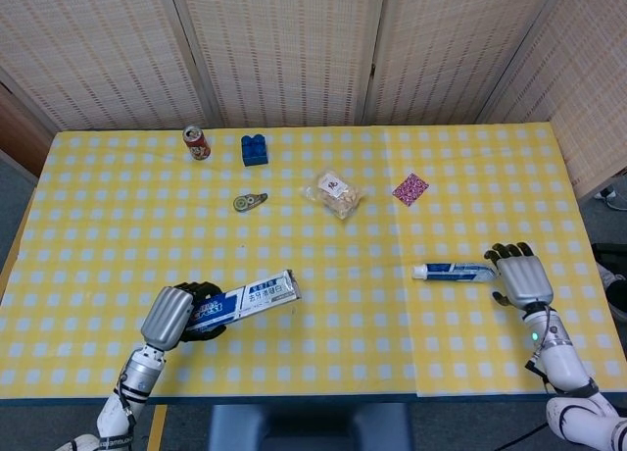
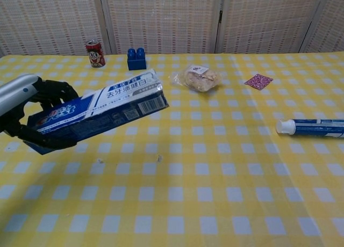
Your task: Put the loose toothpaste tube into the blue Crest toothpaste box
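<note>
My left hand point(image 1: 174, 314) grips the blue Crest box point(image 1: 250, 296) by its left end and holds it above the table near the front left. In the chest view the box point(image 2: 102, 110) tilts up to the right in that hand point(image 2: 32, 113), its far end free. The white and blue toothpaste tube point(image 1: 451, 271) lies flat at the right, cap pointing left. My right hand point(image 1: 519, 275) sits just beside the tube's tail end with its fingers apart and nothing in them. The chest view shows the tube point(image 2: 314, 128) running off the right edge, and the right hand is out of that frame.
Along the back stand a red can point(image 1: 197, 142) and a blue toy brick point(image 1: 255, 149). A small tape dispenser point(image 1: 250, 202), a snack bag point(image 1: 333, 194) and a purple packet point(image 1: 409, 188) lie mid-table. The yellow checked table's front edge point(image 1: 313, 397) runs just below both hands.
</note>
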You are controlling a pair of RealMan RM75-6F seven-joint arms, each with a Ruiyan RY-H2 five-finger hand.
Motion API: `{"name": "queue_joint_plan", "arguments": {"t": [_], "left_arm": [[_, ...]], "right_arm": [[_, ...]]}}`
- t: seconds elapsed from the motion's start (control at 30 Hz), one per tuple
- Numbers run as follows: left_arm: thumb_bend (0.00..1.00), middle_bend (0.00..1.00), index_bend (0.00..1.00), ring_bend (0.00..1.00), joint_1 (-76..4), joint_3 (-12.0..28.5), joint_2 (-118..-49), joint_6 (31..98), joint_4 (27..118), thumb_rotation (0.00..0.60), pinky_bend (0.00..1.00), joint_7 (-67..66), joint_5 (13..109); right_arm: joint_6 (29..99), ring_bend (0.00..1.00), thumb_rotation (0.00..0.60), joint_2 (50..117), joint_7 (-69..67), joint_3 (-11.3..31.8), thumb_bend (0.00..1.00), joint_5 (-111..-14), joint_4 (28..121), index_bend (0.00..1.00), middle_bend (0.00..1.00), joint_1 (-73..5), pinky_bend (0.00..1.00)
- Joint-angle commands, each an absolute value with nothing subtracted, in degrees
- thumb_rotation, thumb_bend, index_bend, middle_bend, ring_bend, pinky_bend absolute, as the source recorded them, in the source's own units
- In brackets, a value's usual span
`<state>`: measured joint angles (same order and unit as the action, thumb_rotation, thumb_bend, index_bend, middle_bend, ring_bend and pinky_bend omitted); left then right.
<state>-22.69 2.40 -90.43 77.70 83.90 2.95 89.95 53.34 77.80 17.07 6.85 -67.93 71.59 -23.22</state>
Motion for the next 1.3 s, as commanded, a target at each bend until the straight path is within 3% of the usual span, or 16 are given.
{"name": "queue_joint_plan", "arguments": {"t": [0.03,0.73,0.9,1.17,1.3], "left_arm": [[0.2,0.75,0.69,0.61,-22.6,2.5,-90.0,77.8,83.5,0.6,0.68,3.9,90.0],[0.2,0.75,0.69,0.6,-23.1,4.2,-89.4,77.0,81.0,0.6,0.68,7.3,88.4],[0.2,0.75,0.69,0.6,-23.1,4.4,-89.5,76.8,80.5,0.6,0.68,7.6,88.0],[0.2,0.75,0.69,0.6,-22.9,4.5,-89.4,77.2,80.4,0.6,0.68,7.8,87.9],[0.2,0.75,0.69,0.6,-22.8,4.6,-89.4,77.5,80.6,0.6,0.68,7.9,87.9]], "right_arm": [[53.0,0.19,0.6,79.7,18.0,7.3,0.27,-66.9,69.6,0.3,0.22,-24.3,0.14],[49.1,0.25,0.6,88.4,19.9,8.6,0.27,-62.7,59.8,0.45,0.31,-29.0,0.21],[48.9,0.31,0.6,88.7,19.5,8.2,0.28,-63.0,59.4,0.53,0.37,-29.2,0.33],[52.2,0.46,0.6,89.8,19.9,7.7,0.28,-64.9,58.2,0.67,0.52,-28.9,0.59],[54.6,0.53,0.6,90.5,20.4,7.5,0.36,-66.1,57.3,0.69,0.56,-28.6,0.69]]}}
